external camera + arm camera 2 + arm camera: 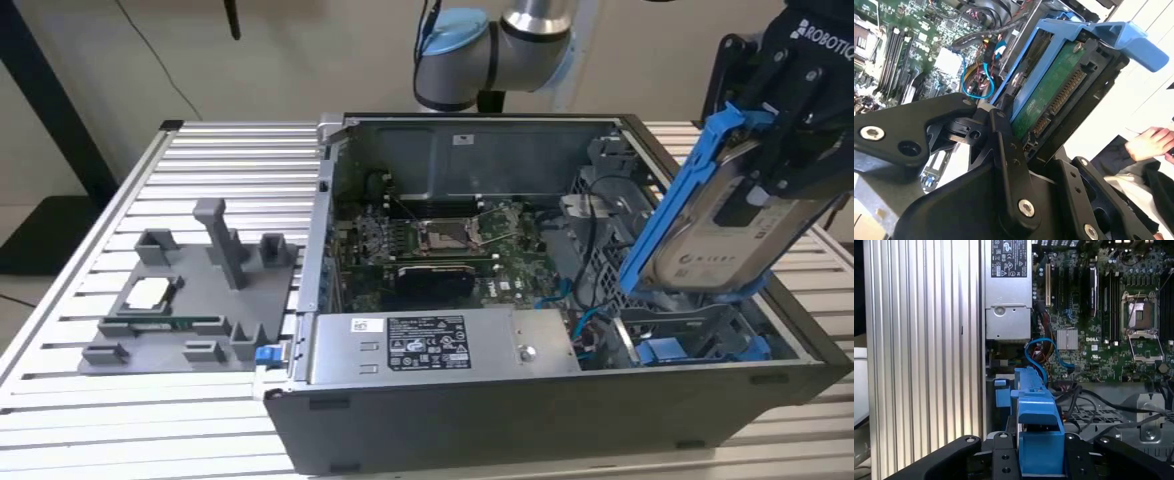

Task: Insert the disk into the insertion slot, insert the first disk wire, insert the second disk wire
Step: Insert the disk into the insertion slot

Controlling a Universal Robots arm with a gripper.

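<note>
The gripper (781, 165) is clamped on the disk (714, 225), holding it tilted above the insertion slot (694, 335), at the computer case's (534, 420) front corner on the exterior view's right. The disk's pale label faces outward, its print unreadable. The power supply (441, 345) also bears a printed label.
</note>
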